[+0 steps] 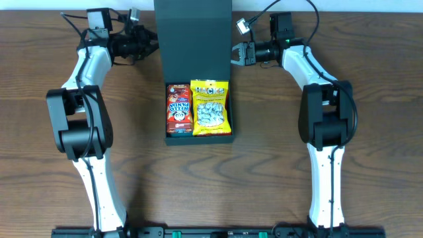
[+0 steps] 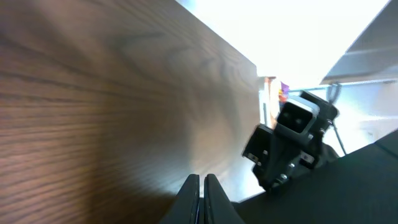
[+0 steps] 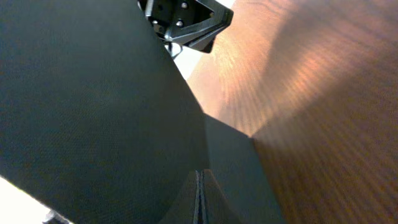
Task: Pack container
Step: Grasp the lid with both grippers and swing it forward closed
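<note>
The container is a dark teal-black box at the table's middle, with its flap lid standing open at the far side. A red Hello Panda packet and a yellow snack packet lie side by side inside. My left gripper is shut and empty at the lid's left edge. My right gripper is shut at the lid's right edge. In the left wrist view the fingers are closed beside the lid. In the right wrist view the fingers are closed against the lid.
Brown wooden table all round the box. Each wrist view shows the other gripper across the lid: the right one and the left one. The table's far edge lies just behind the lid.
</note>
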Robot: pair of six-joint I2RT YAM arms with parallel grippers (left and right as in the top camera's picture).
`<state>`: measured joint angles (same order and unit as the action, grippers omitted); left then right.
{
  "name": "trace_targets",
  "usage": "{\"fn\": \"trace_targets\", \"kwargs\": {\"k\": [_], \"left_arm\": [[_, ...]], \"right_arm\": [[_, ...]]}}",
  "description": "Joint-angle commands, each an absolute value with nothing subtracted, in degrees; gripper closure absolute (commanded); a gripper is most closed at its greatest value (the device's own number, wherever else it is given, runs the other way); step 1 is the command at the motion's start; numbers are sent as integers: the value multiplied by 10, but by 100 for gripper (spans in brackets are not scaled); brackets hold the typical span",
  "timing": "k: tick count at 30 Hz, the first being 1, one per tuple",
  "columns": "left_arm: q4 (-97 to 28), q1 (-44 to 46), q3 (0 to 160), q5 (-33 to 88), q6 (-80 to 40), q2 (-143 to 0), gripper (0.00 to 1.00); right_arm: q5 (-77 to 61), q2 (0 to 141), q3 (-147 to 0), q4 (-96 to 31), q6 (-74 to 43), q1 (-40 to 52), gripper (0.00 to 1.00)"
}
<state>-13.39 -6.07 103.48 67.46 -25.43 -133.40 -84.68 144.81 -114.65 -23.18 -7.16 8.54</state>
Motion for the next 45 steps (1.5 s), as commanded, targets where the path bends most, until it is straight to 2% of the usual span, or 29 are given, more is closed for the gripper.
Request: {"fn": "trace_targets", "kwargs": {"k": [1,7,19,25,32,37,42,45], "left_arm": [[-131,-64,1037,732,-237,-1337,94],[-130,-65,1037,780,-221,-1337,94],[-132,-65,1037,857,-261,-1337,94],[-137,-65,1037,907,-280,-1337,94],[-182,-61,1037,907,-257,-1331,94],[-335,-59,1037,894,-97,-1298,94],[-490,-59,1037,795,31,-1262,94],[-538,-54,1037,763,75,-1248,94]], "right_arm": [[-894,1453,-1145,-231,-97,93,98],[-894,1453,-1145,-231,-152,93,99],[-894,1453,-1145,-232,-402,94,98],[-894,1451,-1145,-232,-426,100,98],[-894,1425,-1145,-255,-374,111,98],[-894,1404,-1145,-407,-237,107,98],[-893,1399,-1145,-569,-84,104,98],[-876,1399,-1145,-619,-34,104,99]]}}
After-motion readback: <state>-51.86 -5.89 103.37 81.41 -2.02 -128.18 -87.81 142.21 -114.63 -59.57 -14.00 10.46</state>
